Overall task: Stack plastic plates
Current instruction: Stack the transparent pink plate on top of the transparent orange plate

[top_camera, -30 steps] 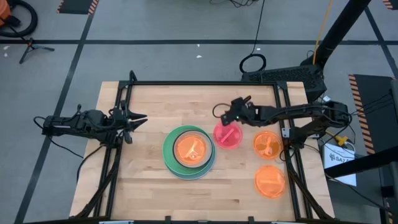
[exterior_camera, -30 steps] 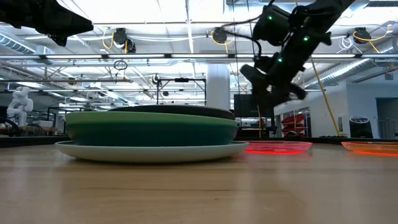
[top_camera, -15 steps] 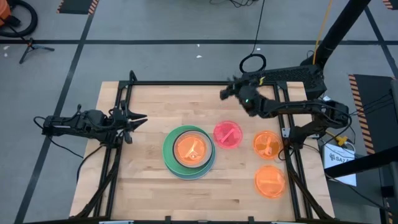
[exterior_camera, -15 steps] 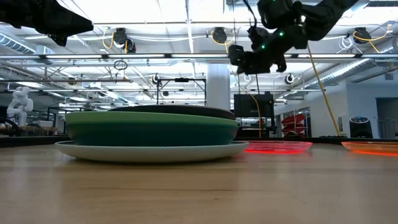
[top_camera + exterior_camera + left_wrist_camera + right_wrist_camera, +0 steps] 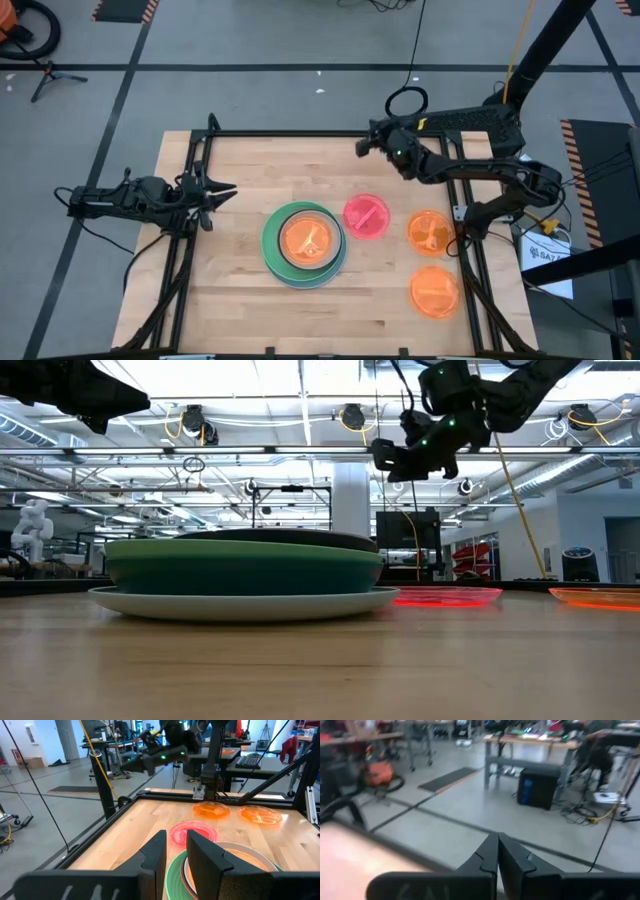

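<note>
A stack of plastic plates (image 5: 305, 243) stands mid-table: a pale plate at the bottom, then teal, green and dark grey ones, with a translucent orange plate (image 5: 306, 237) on top. A pink plate (image 5: 366, 216) lies flat just right of the stack. Two orange plates (image 5: 430, 231) (image 5: 434, 291) lie near the right edge. My right gripper (image 5: 362, 146) is shut and empty, high above the table's far edge, well clear of the pink plate. My left gripper (image 5: 228, 192) waits at the left edge, open with nothing between its fingers (image 5: 155, 852).
A black frame rail (image 5: 320, 133) runs along the table's far edge, with side rails on the left and right. Bare wood lies in front of the stack (image 5: 245, 565) and at the far left. Room furniture stands beyond the table.
My right gripper has risen from just above the pink plate and gone toward the table's far edge, tipping from pointing down to nearly level, and its fingers have shut. The pink plate lies where it was.
</note>
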{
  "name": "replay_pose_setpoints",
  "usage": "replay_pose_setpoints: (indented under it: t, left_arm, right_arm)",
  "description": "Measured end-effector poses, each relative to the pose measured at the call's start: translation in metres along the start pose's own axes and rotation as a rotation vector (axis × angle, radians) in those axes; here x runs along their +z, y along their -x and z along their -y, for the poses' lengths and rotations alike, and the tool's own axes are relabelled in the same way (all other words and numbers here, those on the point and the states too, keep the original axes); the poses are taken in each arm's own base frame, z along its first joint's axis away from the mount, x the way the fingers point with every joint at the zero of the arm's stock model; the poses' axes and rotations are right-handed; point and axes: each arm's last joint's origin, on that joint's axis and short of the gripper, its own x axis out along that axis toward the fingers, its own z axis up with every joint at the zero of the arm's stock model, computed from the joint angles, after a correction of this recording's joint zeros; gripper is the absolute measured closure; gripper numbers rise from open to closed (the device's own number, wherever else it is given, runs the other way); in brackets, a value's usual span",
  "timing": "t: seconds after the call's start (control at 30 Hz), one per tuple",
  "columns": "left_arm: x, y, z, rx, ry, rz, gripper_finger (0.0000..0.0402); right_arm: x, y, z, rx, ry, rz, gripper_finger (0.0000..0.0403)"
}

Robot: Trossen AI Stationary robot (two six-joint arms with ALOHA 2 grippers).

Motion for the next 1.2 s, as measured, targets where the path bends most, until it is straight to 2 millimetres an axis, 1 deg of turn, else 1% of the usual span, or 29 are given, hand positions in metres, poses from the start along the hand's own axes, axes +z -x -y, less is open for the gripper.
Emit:
replay_pose_setpoints:
  t: [0.2, 0.33, 0.63, 0.73, 0.93, 1.2]
  left_arm:
    - [0.0, 0.0, 0.0, 0.0, 0.0, 0.0, 0.0319]
    - [0.0, 0.0, 0.0, 0.0, 0.005, 0.0, 0.0319]
    - [0.0, 0.0, 0.0, 0.0, 0.006, 0.0, 0.0319]
    - [0.0, 0.0, 0.0, 0.0, 0.006, 0.0, 0.0319]
    - [0.0, 0.0, 0.0, 0.0, 0.006, 0.0, 0.0319]
    - [0.0, 0.0, 0.0, 0.0, 0.006, -0.001, 0.0319]
  right_arm:
    - [-0.013, 0.02, -0.025, 0.096, -0.004, -0.081, 0.0401]
    - [-0.025, 0.035, -0.037, 0.139, -0.01, -0.174, 0.0401]
    - [-0.052, 0.061, -0.051, 0.148, -0.073, -0.368, 0.0401]
    - [-0.064, 0.062, -0.055, 0.135, -0.082, -0.42, 0.0402]
    - [-0.084, 0.055, -0.059, 0.109, -0.06, -0.481, 0.0402]
    - [-0.083, 0.051, -0.056, 0.095, -0.069, -0.478, 0.0402]
